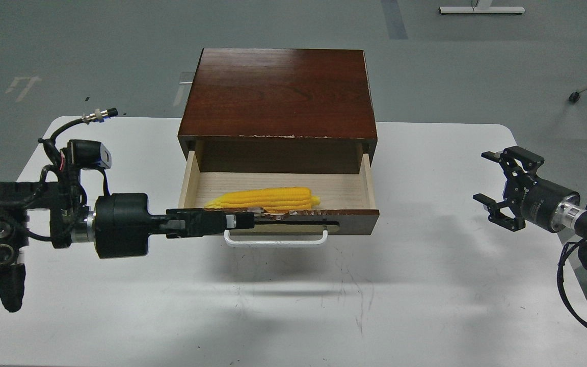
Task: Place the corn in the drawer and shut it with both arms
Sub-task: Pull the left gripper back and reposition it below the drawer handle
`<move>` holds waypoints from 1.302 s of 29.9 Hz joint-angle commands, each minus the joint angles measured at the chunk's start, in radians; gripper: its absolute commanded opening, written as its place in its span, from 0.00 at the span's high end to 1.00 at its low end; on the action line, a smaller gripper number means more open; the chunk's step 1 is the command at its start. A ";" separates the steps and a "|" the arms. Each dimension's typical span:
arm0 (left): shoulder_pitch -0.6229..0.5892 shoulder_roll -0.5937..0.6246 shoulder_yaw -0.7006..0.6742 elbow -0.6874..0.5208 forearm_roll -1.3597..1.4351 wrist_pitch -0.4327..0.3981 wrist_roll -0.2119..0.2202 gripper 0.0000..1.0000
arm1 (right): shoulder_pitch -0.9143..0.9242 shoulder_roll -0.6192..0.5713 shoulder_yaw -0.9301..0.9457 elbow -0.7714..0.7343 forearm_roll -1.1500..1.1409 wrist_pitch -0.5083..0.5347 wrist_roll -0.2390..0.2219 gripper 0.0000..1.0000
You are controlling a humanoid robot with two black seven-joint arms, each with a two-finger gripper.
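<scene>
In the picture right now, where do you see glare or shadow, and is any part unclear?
Head view: soft glare lies on the cabinet top toward its right rear; a broad grey shadow falls on the table before the drawer. The corn is sharp and bright. The left end effector is dark against the drawer front, so its fingers cannot be told apart; the right end effector shows open.

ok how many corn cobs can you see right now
1. The bright yellow husked corn cob lies on its side inside the open dark brown wooden drawer, against its front wall. The drawer's rear, under the cabinet top, is partly hidden, so more could sit there.
</scene>
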 commanded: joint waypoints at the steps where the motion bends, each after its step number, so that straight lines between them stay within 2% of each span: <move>1: 0.027 -0.029 0.006 0.003 0.059 0.000 0.000 1.00 | -0.007 0.007 0.000 -0.022 -0.001 0.000 0.000 0.03; 8: 0.131 -0.112 0.009 0.003 0.228 0.000 0.000 1.00 | -0.007 0.027 0.000 -0.024 -0.001 0.000 0.000 0.03; 18: 0.156 -0.185 0.013 0.005 0.228 0.000 0.000 1.00 | -0.008 0.029 -0.001 -0.031 -0.001 0.000 0.000 0.03; 21: 0.164 -0.190 0.015 0.015 0.226 0.053 0.000 1.00 | -0.011 0.027 -0.001 -0.033 -0.001 0.000 0.000 0.03; 34: 0.198 -0.235 0.015 0.084 0.232 0.093 0.001 1.00 | -0.025 0.027 -0.001 -0.040 -0.001 0.000 0.002 0.03; 36: 0.198 -0.233 0.015 0.098 0.233 0.116 0.028 1.00 | -0.025 0.027 -0.001 -0.040 -0.001 0.000 0.002 0.03; 39: 0.199 -0.233 0.015 0.104 0.233 0.147 0.039 1.00 | -0.027 0.029 -0.001 -0.048 -0.001 0.000 0.002 0.03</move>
